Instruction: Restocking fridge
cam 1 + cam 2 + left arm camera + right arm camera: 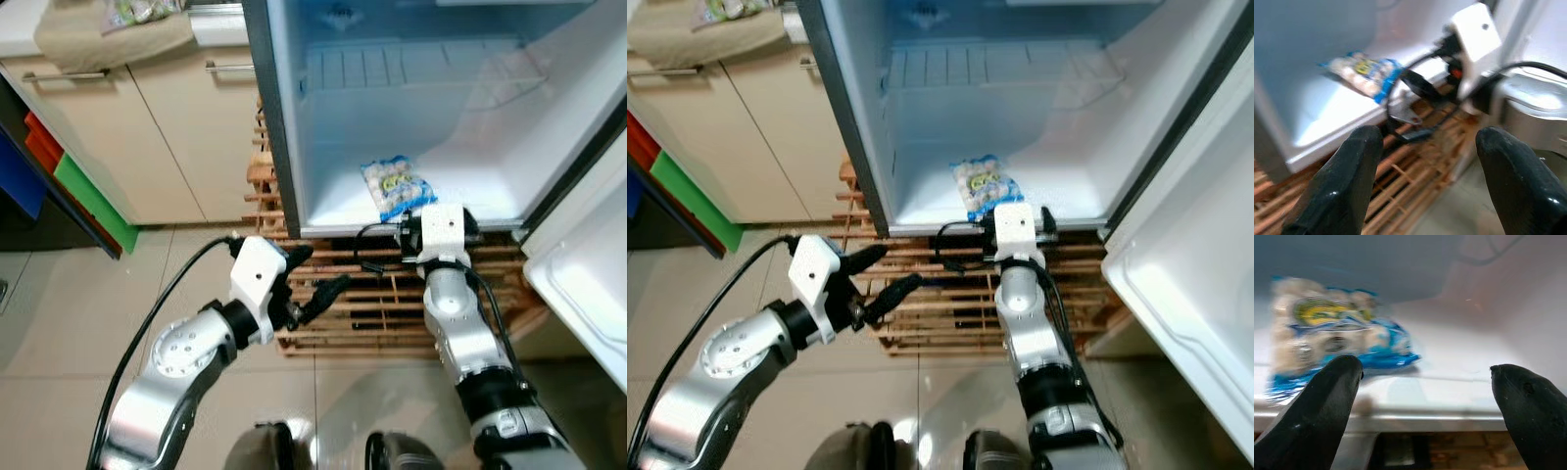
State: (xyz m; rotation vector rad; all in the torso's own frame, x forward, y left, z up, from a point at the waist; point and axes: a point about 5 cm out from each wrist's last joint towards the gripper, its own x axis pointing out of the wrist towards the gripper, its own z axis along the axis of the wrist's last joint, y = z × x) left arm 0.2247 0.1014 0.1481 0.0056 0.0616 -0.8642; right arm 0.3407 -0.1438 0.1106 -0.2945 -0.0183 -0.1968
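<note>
On the floor of the open fridge [294, 147] we see a blue food packet [396, 186] lying flat near the front edge. Our right gripper [1425, 396] sits just before that edge, fingers spread and empty. Our left gripper [328, 292] hovers over the wooden pallet [382, 304], fingers also spread.

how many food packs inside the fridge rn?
1. A blue packet lies flat on the fridge floor near the front edge, just ahead of the right gripper, which is open. The upper shelves are cut off, so more may be hidden.
</note>
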